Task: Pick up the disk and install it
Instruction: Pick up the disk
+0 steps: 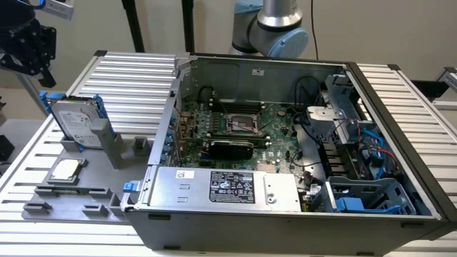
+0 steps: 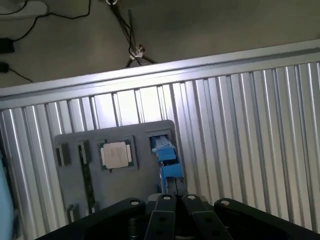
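From where I stand, the job is at its first step, the pickup, and nothing has been lifted yet. The disk [image 1: 71, 122] stands on edge in a slot of the grey holder [image 1: 100, 184], blue rails along its sides. It sits on the ribbed tabletop [image 1: 136, 69] at nine o'clock from the open computer case [image 1: 286, 235] in the exterior view. A small silver chip [image 1: 64, 170] lies flat in its own recess of the holder, at six o'clock from the disk.

The pincer [image 1: 32, 64] hangs in the air at eleven o'clock from the disk, well apart from it and touching nothing. In the wrist view its fingers [image 2: 163, 216] lie pressed together with nothing between them, and the camera looks down past them onto the holder, with the disk seen edge-on and the chip beside it.

As I judge it, a grasp here calls for the pincer to be spread wider than the disk's thickness, squared to its upper edge and centred between the rails. The chip beside it should be left alone. Inside the case, a bluish cage [image 1: 371, 194] sits in the five o'clock corner.
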{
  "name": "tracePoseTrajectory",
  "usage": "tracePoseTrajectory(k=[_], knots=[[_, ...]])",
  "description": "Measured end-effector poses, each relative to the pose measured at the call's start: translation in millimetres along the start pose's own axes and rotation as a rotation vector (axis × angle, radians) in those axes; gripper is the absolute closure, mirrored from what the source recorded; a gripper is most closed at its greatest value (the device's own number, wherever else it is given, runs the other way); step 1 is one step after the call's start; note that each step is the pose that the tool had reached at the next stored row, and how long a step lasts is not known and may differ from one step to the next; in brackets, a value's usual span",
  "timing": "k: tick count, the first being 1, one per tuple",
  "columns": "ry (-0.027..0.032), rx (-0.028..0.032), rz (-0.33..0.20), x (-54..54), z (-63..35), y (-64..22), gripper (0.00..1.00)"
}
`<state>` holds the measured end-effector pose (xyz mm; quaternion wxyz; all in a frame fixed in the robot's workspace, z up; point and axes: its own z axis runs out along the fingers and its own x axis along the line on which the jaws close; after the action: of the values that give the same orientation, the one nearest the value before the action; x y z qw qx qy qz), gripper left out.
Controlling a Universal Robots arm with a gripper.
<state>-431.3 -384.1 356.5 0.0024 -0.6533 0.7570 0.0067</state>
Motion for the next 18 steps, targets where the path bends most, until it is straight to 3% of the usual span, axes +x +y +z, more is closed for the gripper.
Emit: tracePoseTrajectory(k=[4, 9, 10, 18], knots=[[0.0005, -0.0008, -0.056, -0.2, 0.0, -1.4, 1.0], [0.0006, -0.001, -0.083, -0.9, 0.1, -5.8, 1.0], [0.0006, -0.0011, -0.084, -0.9, 0.1, -5.8, 0.0], [0.0007, -0.0004, -0.085, -0.6, 8.7, -5.0, 0.0]])
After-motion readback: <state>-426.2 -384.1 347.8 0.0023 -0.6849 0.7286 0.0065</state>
